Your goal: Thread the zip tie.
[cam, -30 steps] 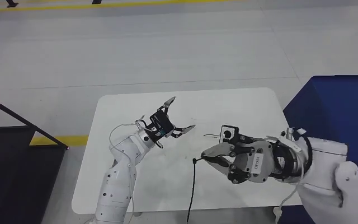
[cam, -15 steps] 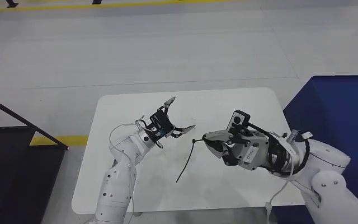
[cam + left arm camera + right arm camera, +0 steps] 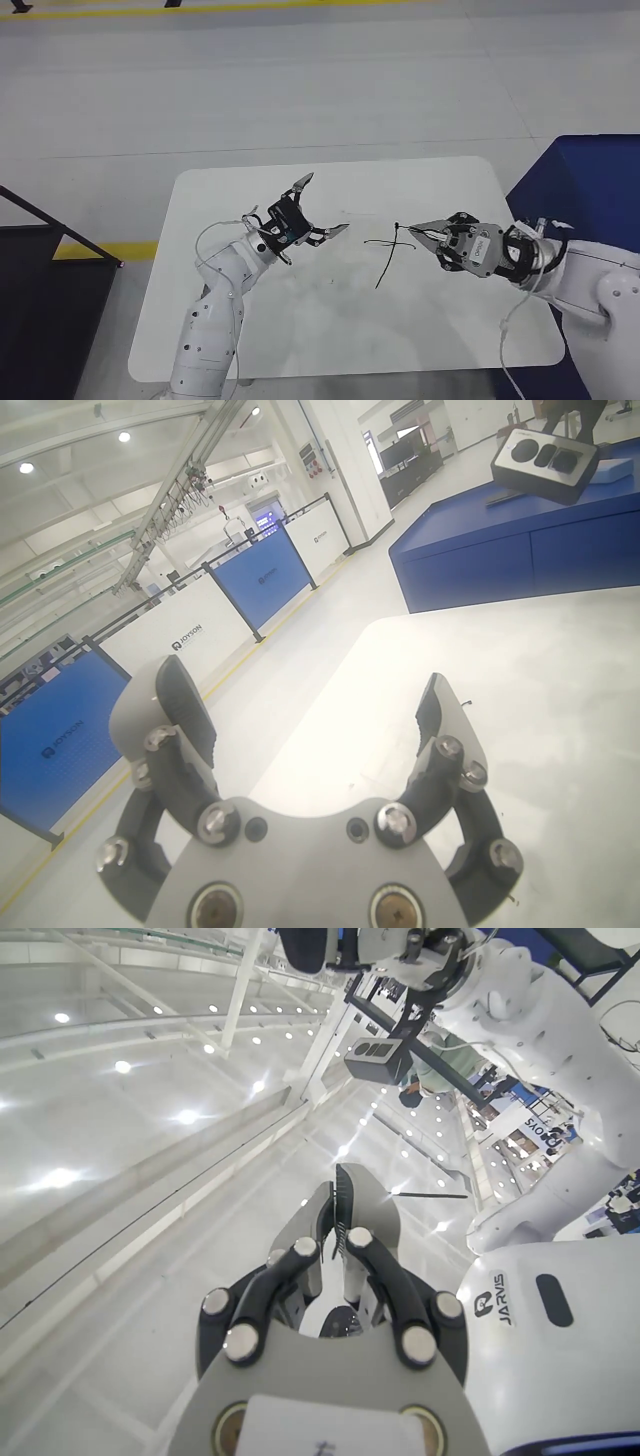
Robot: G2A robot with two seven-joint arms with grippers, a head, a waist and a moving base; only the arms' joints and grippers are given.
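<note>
1. A white tabletop [image 3: 300,320] carries the scene, and a blue platform [image 3: 590,190] stands just off its right edge.
2. The left hand [image 3: 320,207] is above the tabletop, left of centre. Its two fingers are spread wide, one pointing to the far side and the other to the right.
3. In the left wrist view the left hand [image 3: 305,700] shows the same wide gap, with the tabletop [image 3: 500,700] beyond it.
4. The right hand [image 3: 425,231] is right of centre and points left, toward the left hand. It pinches the zip tie [image 3: 386,262] at its fingertips.
5. The zip tie is thin and black. Its upper end sits in the right hand's grip, and the strap slants away to the near left with its lower end free. Whether that end touches the tabletop cannot be told.
6. In the right wrist view the right hand [image 3: 337,1185] has its fingers [image 3: 365,1208] pressed flat together. A length of the zip tie [image 3: 430,1196] sticks out sideways just past them.
7. A thin dark line [image 3: 375,242] crosses beside the zip tie's upper part; it is a second strand, lying on the tabletop.
8. The two hands are apart, with the zip tie between them and nearer the right one.
</note>
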